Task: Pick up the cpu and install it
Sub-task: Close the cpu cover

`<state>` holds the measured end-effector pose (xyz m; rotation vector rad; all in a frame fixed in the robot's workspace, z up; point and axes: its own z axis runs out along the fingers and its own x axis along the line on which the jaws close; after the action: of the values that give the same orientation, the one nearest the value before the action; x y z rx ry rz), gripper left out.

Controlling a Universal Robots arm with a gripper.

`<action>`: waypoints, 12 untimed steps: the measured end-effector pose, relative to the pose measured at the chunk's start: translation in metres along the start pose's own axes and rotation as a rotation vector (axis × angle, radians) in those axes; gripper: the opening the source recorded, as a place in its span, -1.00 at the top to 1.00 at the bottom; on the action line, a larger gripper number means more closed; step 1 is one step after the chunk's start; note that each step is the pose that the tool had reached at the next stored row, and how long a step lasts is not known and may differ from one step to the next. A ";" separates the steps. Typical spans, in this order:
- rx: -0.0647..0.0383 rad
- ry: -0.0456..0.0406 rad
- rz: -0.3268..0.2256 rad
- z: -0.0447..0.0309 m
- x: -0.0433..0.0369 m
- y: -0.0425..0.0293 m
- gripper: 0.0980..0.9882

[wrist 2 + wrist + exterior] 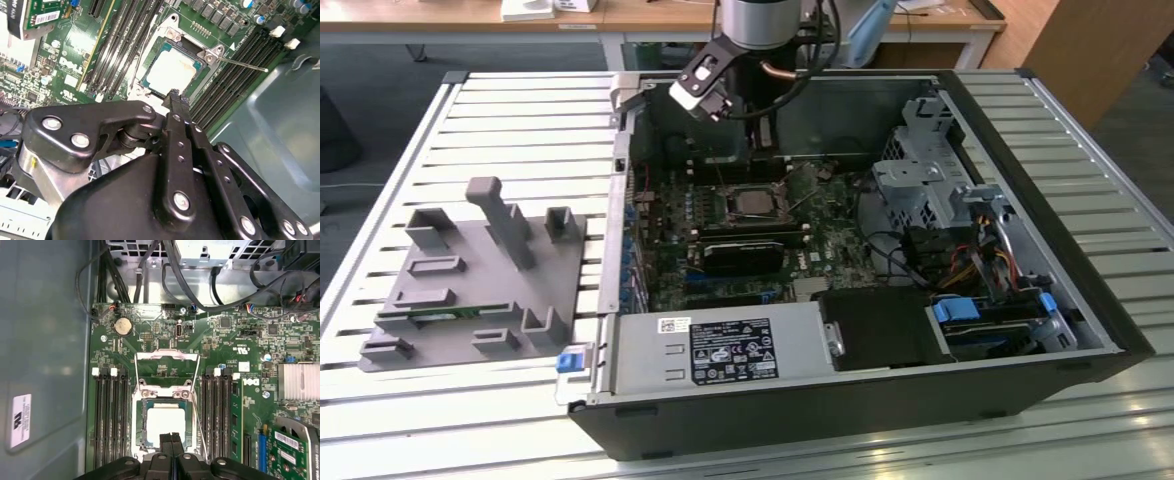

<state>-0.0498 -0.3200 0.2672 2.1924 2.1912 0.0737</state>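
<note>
The open case point(854, 410) lies on its side on the slatted table point(520, 120), with the board point(674, 215) facing up. The gripper point(171, 439) hangs over the board, its fingers pressed together on nothing. Straight beneath the fingertips is the socket point(140, 417), its bracket point(167, 356) swung open. The cpu point(162, 424) sits flat in the socket, square to its frame. It appears clear of the tips and lies below them, not off to a side.

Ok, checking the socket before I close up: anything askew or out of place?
The cpu lies flat and square in its socket, nothing askew. Only the metal retention frame stands swung open, not clamped over it. The gripper is above it, jaws shut.
</note>
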 end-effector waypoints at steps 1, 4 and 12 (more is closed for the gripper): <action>0.000 0.0001 0.000 -0.0016 0.0000 -0.0002 0.98; 0.000 0.0001 0.000 -0.0054 0.0000 -0.0009 0.98; 0.000 0.0001 0.000 -0.0140 0.0001 -0.0025 0.98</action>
<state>-0.0531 -0.3200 0.2810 2.1923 2.1913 0.0739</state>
